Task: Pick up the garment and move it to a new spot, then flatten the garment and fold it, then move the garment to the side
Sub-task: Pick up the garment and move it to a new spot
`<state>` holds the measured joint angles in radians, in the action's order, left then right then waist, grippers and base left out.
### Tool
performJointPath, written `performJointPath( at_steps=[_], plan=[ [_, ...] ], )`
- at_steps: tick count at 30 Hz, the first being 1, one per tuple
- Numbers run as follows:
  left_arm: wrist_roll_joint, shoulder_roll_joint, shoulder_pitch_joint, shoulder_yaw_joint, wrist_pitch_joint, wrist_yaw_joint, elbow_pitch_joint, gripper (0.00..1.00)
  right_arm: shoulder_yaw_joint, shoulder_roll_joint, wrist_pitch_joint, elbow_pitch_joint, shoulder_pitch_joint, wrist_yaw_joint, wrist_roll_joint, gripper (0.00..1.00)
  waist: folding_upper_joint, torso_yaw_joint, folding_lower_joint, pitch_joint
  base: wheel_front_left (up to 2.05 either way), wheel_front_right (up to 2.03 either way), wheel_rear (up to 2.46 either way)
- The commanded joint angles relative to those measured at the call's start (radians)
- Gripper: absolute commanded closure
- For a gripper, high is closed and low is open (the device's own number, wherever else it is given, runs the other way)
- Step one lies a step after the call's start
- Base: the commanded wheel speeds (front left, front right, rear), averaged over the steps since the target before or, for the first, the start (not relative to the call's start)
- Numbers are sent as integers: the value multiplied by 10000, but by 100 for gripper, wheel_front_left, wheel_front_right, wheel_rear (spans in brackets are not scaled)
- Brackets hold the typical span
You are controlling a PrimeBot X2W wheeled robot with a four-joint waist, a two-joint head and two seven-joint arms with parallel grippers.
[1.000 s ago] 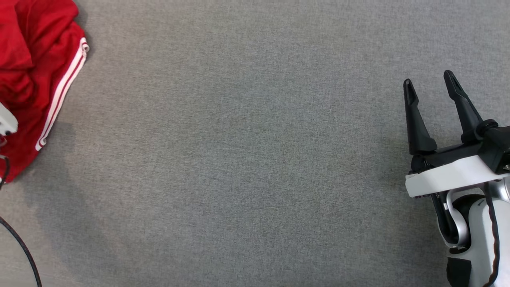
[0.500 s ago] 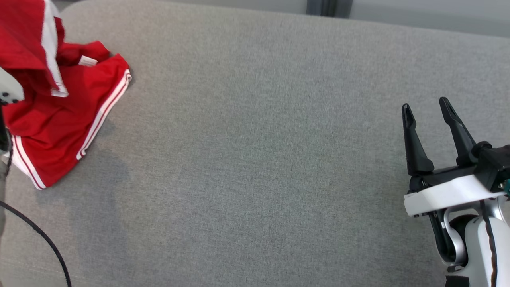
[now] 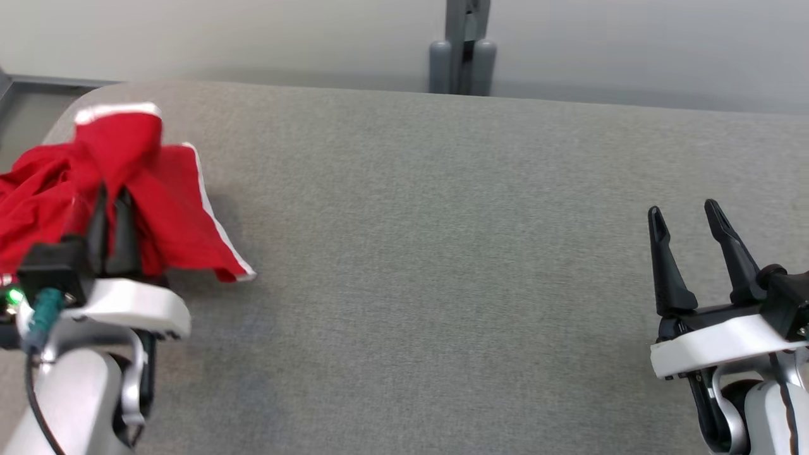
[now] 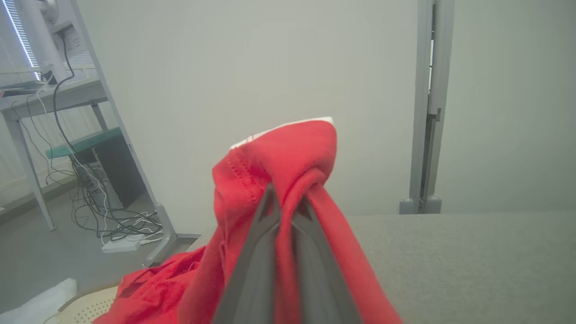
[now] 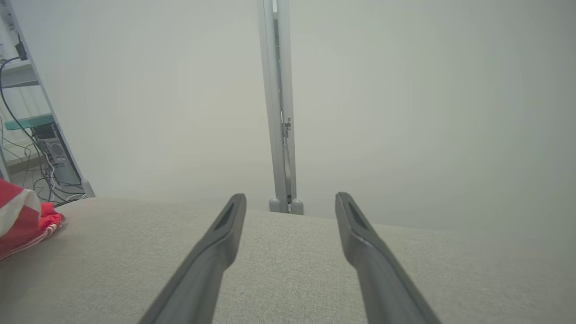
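The garment (image 3: 164,215) is red with white trim and hangs bunched over the grey table's (image 3: 442,253) far left corner. My left gripper (image 3: 112,193) is shut on a fold of the garment and holds it lifted, cloth draping over both fingers. In the left wrist view the dark fingers (image 4: 261,252) pinch the red cloth (image 4: 288,153), which rises above the tips and trails down to the left. My right gripper (image 3: 686,212) stands open at the lower right, above bare table. In the right wrist view its fingers (image 5: 225,243) are spread and the garment (image 5: 20,220) lies far left.
A grey upright post (image 3: 462,50) stands behind the table's far edge against a pale wall. Left of the table are a metal rack (image 4: 90,112), a desk with cables and a power strip (image 4: 119,245) on the floor. A perforated beige surface (image 4: 85,308) lies under the garment's lower end.
The head camera has tilted up, bringing the table's far edge and wall into view. My left gripper has come into view holding the garment lifted; the right gripper stays open.
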<state>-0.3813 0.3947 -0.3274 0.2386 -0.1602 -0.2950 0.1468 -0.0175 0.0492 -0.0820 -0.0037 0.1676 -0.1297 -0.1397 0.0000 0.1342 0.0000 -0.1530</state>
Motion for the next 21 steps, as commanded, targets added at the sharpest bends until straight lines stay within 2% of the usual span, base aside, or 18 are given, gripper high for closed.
performJointPath(
  at_steps=[1, 7, 13, 16, 17, 21],
  plan=[
    [12, -13, 306, 96, 152, -76, -403, 100, -14, 36, -11, 19, -162, -20, -45, 0, 0, -311, 0, 225, 0, 0, 0],
    [266, -273, 1275, 937, 883, -286, -1851, 100, -48, 42, -54, 0, -292, -20, -232, 0, 0, -1036, 0, 316, 0, 0, 0],
    [399, -623, 796, 1580, 1231, -76, -2274, 100, 50, 39, -112, -47, -152, -20, -376, 0, 0, -1997, 0, 50, 0, 0, 0],
    [518, -877, 382, 2090, 1397, 214, -2180, 100, 72, 43, -178, -50, -15, -20, -447, 0, 0, -2568, 0, -215, 0, 0, 0],
    [518, -877, 382, 2090, 1397, 214, -2180, 100, 72, 43, -178, -50, -15, -20, -447, 0, 0, -2568, 0, -215, 0, 0, 0],
    [692, -1217, -330, 2826, 1587, 727, -1685, 100, 131, 40, -299, 23, 126, -20, -590, 0, 0, -3341, 0, -600, 0, 0, 0]
  ],
)
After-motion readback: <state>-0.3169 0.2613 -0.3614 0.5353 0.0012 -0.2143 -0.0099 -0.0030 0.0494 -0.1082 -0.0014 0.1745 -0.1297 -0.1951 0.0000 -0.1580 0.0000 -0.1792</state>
